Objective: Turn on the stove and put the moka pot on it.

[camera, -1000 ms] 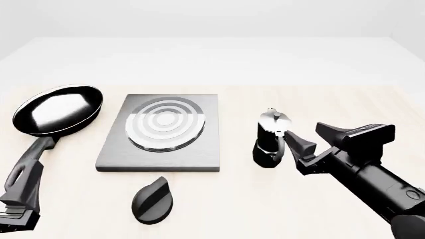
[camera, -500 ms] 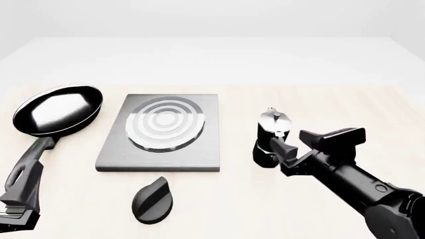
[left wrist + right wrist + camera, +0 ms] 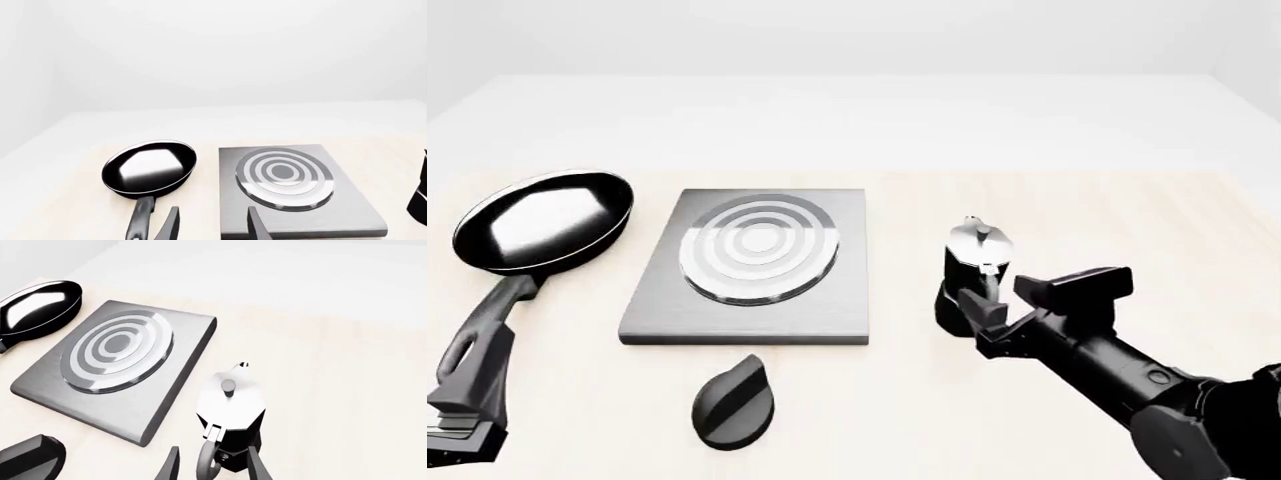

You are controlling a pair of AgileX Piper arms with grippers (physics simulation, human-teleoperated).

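The counter (image 3: 1121, 210) was pale, matte wood-tone, running back into a plain white room. On it the moka pot (image 3: 972, 277), black and faceted with a shiny silver lid, stood upright directly ahead of the right pincer (image 3: 1001, 300). That pincer was spread wide, its fingers (image 3: 257, 466) flanking the pot's curved black handle without closing on it. Off to the pincer's left lay the stove (image 3: 754, 265), a flat dark-grey slab with concentric silver rings, and nearer, the glossy black oval knob (image 3: 735, 401). Beyond the stove sat a gleaming black frying pan (image 3: 545, 220). The left pincer (image 3: 210, 227) hung parted near the frying pan's handle, gripping nothing.
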